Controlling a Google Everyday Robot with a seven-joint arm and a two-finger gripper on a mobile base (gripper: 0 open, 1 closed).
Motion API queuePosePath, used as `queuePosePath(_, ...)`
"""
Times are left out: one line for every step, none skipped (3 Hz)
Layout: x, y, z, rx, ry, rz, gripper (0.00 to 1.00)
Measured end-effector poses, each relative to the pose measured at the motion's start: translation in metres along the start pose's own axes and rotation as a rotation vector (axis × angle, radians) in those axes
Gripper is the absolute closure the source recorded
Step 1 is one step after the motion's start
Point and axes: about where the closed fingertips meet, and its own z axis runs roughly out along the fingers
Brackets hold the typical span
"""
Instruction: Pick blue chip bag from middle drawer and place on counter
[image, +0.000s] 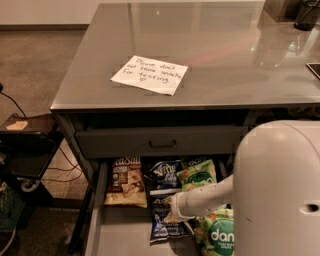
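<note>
The blue chip bag (161, 225) lies flat on the floor of the open middle drawer (122, 237), its pale top band pointing towards the back. My gripper (171, 209) reaches in from the right on a white forearm and sits right at the bag's upper part, covering some of it. The grey counter (235, 60) lies above, bearing the handwritten note (150, 75).
A darker navy Kettle bag (162, 172), a tan Sea Salt bag (126, 182) and two green dang bags (199, 175) (220, 236) share the drawer. A shut drawer front with a bar handle (162, 145) sits above. My white arm housing (277, 190) fills the lower right. A dark stand (25, 145) is at the left.
</note>
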Motion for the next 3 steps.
queuePosePath(-0.003, -0.001, -0.003, 0.008, -0.048, 0.039, 0.95)
queuePosePath(-0.016, -0.004, -0.002, -0.008, -0.132, 0.072, 1.00)
queuePosePath(-0.035, -0.018, -0.020, -0.019, -0.272, 0.142, 1.00)
